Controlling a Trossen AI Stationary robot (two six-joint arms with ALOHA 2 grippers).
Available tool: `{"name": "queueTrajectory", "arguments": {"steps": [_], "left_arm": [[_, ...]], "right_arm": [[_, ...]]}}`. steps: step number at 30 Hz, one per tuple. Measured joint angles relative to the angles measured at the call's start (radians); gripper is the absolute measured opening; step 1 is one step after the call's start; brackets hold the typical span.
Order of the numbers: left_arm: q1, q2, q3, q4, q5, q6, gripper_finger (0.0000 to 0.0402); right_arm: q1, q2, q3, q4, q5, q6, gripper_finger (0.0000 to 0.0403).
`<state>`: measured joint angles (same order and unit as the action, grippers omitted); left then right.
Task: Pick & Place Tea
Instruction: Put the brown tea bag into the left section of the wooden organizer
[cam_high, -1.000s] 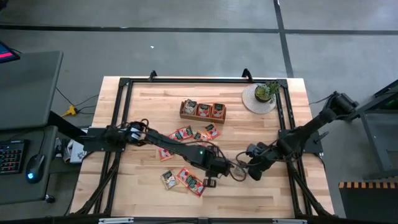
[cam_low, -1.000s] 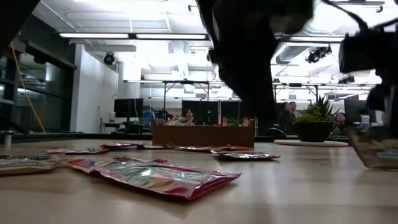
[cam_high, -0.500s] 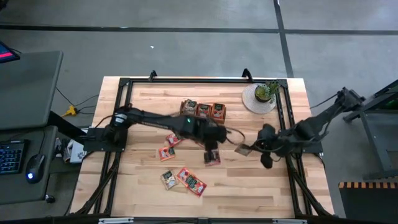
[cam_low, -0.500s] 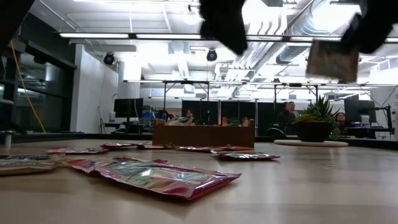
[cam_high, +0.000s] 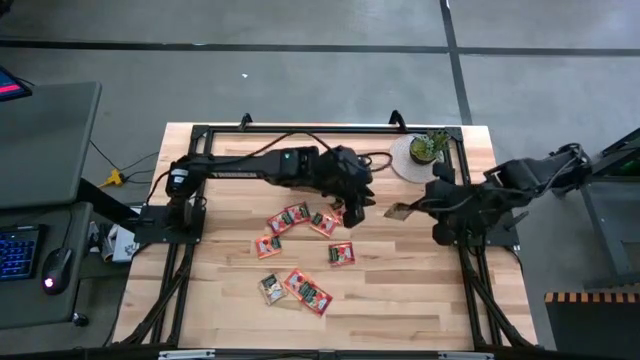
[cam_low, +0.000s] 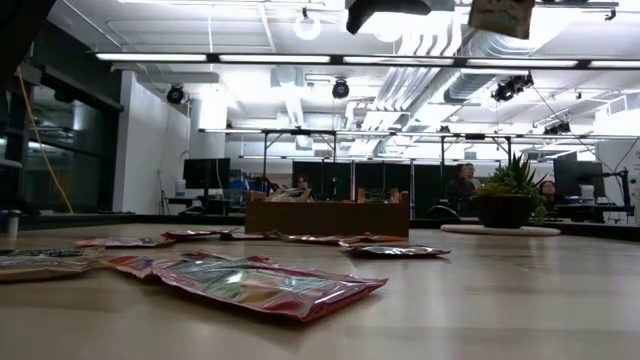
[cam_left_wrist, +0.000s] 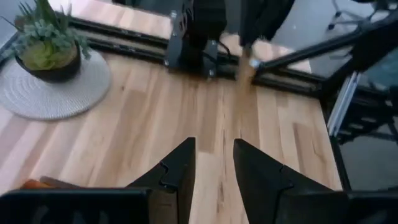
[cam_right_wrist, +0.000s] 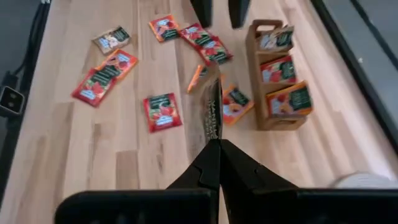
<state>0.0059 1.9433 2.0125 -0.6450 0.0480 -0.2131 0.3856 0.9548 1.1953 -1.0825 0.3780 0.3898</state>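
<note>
your right gripper (cam_right_wrist: 214, 144) is clenched on one tea sachet (cam_right_wrist: 212, 106), held edge-on in the air right of the loose sachets (cam_high: 296, 252) scattered mid-table. your left gripper (cam_left_wrist: 214, 163) hangs with fingers apart and nothing between them above the wooden tray (cam_right_wrist: 261, 78), whose compartments hold more sachets.

bare table (cam_high: 420, 290) front right, sachets (cam_high: 300, 288) scattered centre, tray (cam_high: 305, 178) blocked by arm
</note>
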Motion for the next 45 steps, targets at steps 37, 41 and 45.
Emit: {"name": "queueTrajectory", "arguments": {"steps": [37,41,45], "left_arm": [[0.118,-0.028,-0.002,0.148,0.204,0.033,0.0107],[0.118,-0.028,-0.002,0.141,0.143,0.033,0.0098],[0.119,-0.028,-0.002,0.141,0.12,0.032,0.0044]], "right_arm": [[-0.231,0.244,0.302,-0.059,-0.037,-0.162,0.0],[-0.231,0.244,0.302,-0.058,-0.037,-0.164,0.0],[-0.231,0.244,0.302,-0.058,-0.036,-0.172,0.0]]}}
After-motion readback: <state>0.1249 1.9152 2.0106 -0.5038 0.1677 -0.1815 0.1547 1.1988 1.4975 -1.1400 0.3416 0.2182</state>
